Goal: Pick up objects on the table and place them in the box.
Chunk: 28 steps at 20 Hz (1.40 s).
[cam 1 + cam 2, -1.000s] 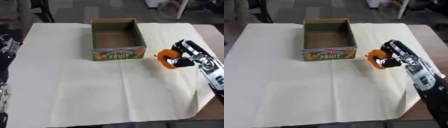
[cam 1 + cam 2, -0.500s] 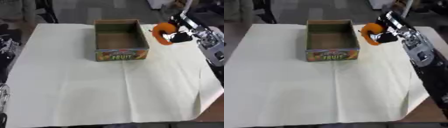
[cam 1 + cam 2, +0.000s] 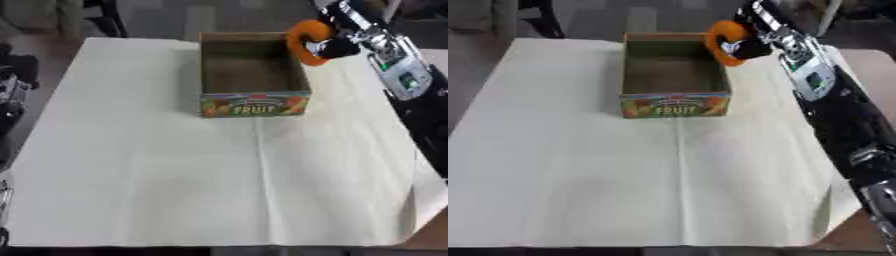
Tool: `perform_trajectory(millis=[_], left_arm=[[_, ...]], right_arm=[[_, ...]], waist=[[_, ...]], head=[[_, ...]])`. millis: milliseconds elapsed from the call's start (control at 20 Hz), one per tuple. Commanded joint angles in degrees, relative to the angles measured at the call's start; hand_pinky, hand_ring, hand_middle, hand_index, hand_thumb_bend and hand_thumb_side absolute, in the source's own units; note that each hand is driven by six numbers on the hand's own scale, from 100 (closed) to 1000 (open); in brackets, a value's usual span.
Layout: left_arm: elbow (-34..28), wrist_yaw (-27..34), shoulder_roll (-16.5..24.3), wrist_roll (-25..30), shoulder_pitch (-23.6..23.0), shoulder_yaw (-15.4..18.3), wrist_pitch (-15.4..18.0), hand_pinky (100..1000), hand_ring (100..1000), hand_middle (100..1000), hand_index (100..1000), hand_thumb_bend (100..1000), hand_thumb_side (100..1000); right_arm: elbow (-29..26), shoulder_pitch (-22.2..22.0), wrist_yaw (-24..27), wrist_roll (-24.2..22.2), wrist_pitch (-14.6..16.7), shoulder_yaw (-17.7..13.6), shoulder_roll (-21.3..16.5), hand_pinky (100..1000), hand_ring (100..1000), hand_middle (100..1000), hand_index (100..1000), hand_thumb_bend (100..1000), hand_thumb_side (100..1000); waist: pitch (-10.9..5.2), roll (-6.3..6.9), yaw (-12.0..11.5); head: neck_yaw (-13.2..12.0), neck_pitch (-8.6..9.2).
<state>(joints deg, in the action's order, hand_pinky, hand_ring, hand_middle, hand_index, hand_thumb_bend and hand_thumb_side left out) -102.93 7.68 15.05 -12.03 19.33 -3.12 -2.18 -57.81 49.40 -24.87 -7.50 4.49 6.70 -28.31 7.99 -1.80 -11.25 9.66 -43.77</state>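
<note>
An open cardboard box (image 3: 254,102) with a "FRUIT" label on its front stands at the far middle of the cloth-covered table; its inside looks bare. My right hand (image 3: 337,46) is shut on an orange object (image 3: 304,37), held in the air over the box's right rim near the far right corner. The right arm (image 3: 824,85) reaches in from the right side. The left hand does not show clearly; only dark parts of the left arm (image 3: 13,87) sit at the left edge.
A pale cloth (image 3: 219,175) covers the table, with a crease running down its middle. A brown table corner (image 3: 864,62) shows at the right. Chair legs (image 3: 101,15) stand beyond the far edge.
My right hand has carried the orange object up and left, from the cloth right of the box to above the box's right rim. The view has also shifted.
</note>
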Motion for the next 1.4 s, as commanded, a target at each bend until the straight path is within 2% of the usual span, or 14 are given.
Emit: perform_trajectory(millis=[50, 350, 600, 650, 800, 900, 950, 1050, 1100, 1150, 1250, 1400], left_arm=[[-1.5, 0.2, 0.3, 0.4, 1.5, -0.3, 0.0, 609, 637, 589, 724, 627, 387], [-2.1, 0.4, 0.3, 0.9, 2.6, -0.7, -0.2, 609, 636, 589, 724, 629, 386], [-2.3, 0.4, 0.2, 1.1, 3.1, -0.8, -0.3, 610, 636, 589, 724, 629, 386], [-2.3, 0.4, 0.2, 1.1, 3.1, -0.8, -0.3, 610, 636, 589, 724, 629, 386], [-2.3, 0.5, 0.3, 1.1, 3.1, -0.8, -0.3, 610, 636, 589, 724, 630, 386], [-2.3, 0.5, 0.3, 1.1, 3.1, -0.8, -0.4, 610, 636, 589, 724, 630, 386], [-2.3, 0.5, 0.3, 1.1, 3.1, -0.8, -0.3, 611, 636, 589, 724, 631, 386], [-2.3, 0.4, 0.3, 1.1, 3.0, -0.8, -0.3, 611, 636, 589, 724, 631, 386], [-2.2, 0.4, 0.3, 1.1, 3.0, -0.7, -0.3, 611, 636, 589, 724, 631, 386], [-2.2, 0.4, 0.3, 1.1, 2.9, -0.7, -0.3, 611, 636, 589, 724, 632, 386], [-2.2, 0.4, 0.3, 1.1, 2.8, -0.7, -0.3, 611, 636, 589, 724, 631, 386], [-2.1, 0.4, 0.3, 1.0, 2.7, -0.6, -0.3, 611, 636, 589, 724, 631, 385]], right_arm=[[2.8, 3.1, -2.4, 1.2, 0.3, -0.9, 0.7, 408, 421, 351, 454, 289, 134], [8.9, 6.1, -8.5, 2.5, 1.0, -1.2, 4.1, 458, 463, 390, 499, 337, 140], [13.1, 7.1, -14.2, 3.8, 1.6, -1.7, 6.0, 513, 528, 445, 556, 398, 146], [13.6, 7.1, -15.2, 4.4, 1.5, -1.9, 6.0, 536, 576, 479, 595, 425, 150], [14.9, 7.0, -18.0, 6.7, 0.6, -2.4, 6.2, 575, 653, 555, 679, 420, 156], [15.4, 6.9, -19.6, 7.8, 0.2, -2.4, 6.2, 590, 676, 581, 703, 418, 155], [15.6, 6.8, -20.1, 7.9, 0.1, -2.4, 6.2, 638, 737, 659, 756, 412, 140], [15.8, 6.7, -20.7, 7.2, 0.2, -2.4, 6.1, 712, 797, 738, 802, 430, 255], [15.8, 6.6, -20.9, 6.5, 0.4, -2.3, 6.0, 712, 797, 738, 802, 430, 255], [15.7, 6.5, -20.9, 5.8, 0.5, -2.3, 5.8, 737, 812, 754, 815, 440, 298], [15.2, 6.3, -20.9, 4.6, 0.7, -2.4, 5.5, 757, 825, 775, 828, 448, 327], [13.6, 5.8, -20.1, 3.7, 0.8, -2.4, 4.6, 755, 823, 773, 829, 447, 323]], waist=[[-0.32, 0.12, -0.8], [0.56, -0.09, -3.8], [0.96, -0.14, -5.2], [0.97, -0.16, -5.3], [0.95, -0.19, -5.5], [0.90, -0.20, -5.4], [0.86, -0.20, -5.3], [0.75, -0.19, -5.0], [0.70, -0.18, -4.9], [0.66, -0.17, -4.8], [0.57, -0.14, -4.6], [0.37, -0.05, -4.1]], head=[[0.8, 0.34], [1.9, 0.97], [2.5, 1.21], [2.5, 1.24], [2.6, 1.25], [2.5, 1.25], [2.5, 1.24], [2.5, 1.22], [2.4, 1.22], [2.4, 1.21], [2.3, 1.17], [2.0, 1.14]])
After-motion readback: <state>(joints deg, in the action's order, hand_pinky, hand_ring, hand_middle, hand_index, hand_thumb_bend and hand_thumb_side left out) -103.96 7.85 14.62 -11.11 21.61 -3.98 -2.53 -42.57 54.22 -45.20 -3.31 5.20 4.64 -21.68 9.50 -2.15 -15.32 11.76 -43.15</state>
